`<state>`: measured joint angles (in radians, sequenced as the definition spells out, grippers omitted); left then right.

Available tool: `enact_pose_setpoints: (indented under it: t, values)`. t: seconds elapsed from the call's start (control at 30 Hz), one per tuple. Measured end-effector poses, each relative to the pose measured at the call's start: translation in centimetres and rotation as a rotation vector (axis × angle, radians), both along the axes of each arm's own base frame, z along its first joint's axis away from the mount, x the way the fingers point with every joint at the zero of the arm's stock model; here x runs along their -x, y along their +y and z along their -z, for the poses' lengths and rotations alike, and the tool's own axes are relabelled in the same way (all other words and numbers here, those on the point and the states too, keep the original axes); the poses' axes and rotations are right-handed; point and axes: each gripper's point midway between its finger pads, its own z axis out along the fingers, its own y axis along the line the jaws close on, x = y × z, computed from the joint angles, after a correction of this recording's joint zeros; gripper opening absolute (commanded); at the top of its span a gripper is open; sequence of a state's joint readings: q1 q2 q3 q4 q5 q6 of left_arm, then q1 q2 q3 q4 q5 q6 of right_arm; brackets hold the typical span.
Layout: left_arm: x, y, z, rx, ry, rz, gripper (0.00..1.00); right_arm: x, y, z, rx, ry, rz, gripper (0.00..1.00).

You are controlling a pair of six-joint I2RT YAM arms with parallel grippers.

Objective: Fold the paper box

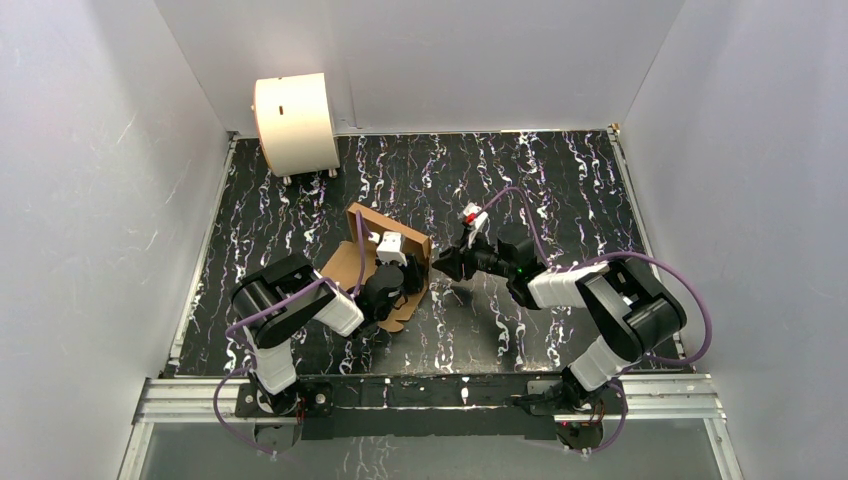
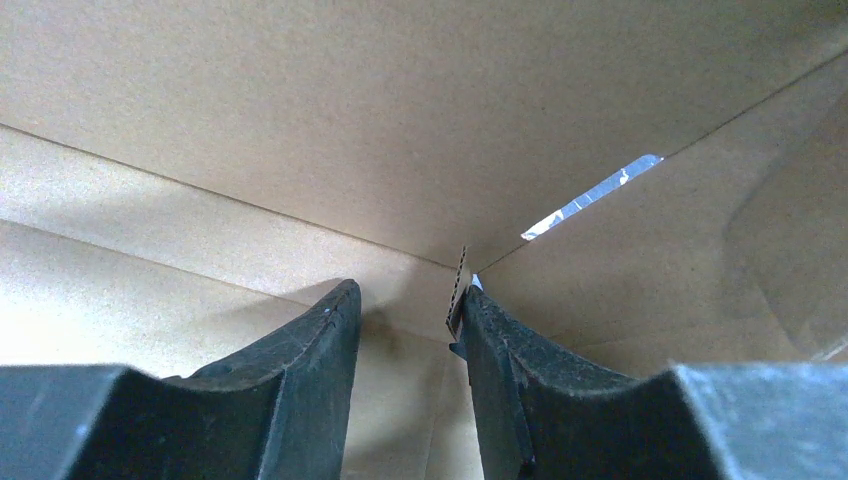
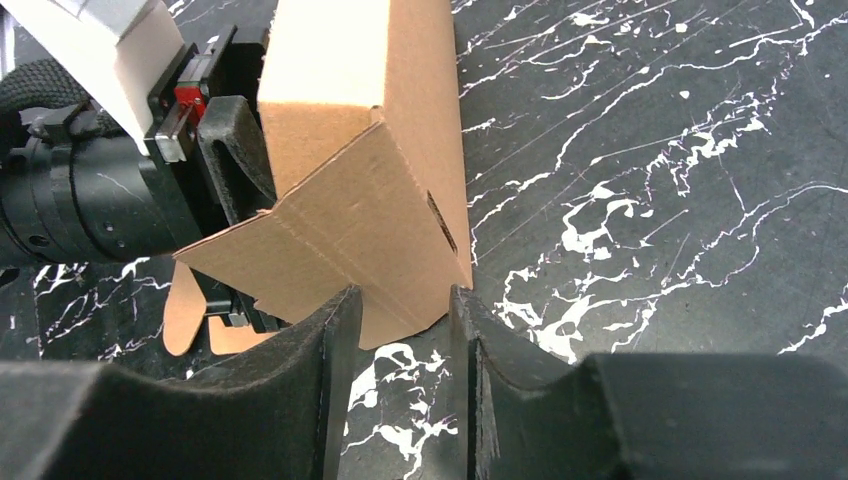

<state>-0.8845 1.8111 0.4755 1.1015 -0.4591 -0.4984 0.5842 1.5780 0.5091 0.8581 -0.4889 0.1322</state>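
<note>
The paper box [image 1: 342, 268] stood half-raised, left of centre in the top view. Its walls looked unlocked and could have sprung flat, or a nudge might have slid it across the bench [image 1: 560, 180]. The left gripper [image 2: 407, 292], inside it, and the right gripper [image 3: 405, 292], at its lower corner, both gaped, clamping nothing. No writing was readable on the box or the cream drum [image 1: 295, 120].

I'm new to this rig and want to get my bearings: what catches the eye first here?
The half-folded brown paper box stands out left of centre on the black marbled table, with the left gripper reaching inside it, jaws apart. The right gripper is open at a corner of the box, coming from its right side. A cream-white drum stands in the far left corner.
</note>
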Motion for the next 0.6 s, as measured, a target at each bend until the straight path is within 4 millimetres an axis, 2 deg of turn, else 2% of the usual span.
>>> enact_pose_setpoints:
  t: [0.33,0.6]
  values:
    - [0.2,-0.3,-0.1,0.000,0.001,0.021,0.44,-0.4,0.4,-0.8,-0.031,-0.036,-0.003,0.50]
    - [1.1,0.4,-0.2,-0.020,0.016,0.052,0.46,-0.6,0.6,0.8,-0.027,-0.007,0.000,0.50]
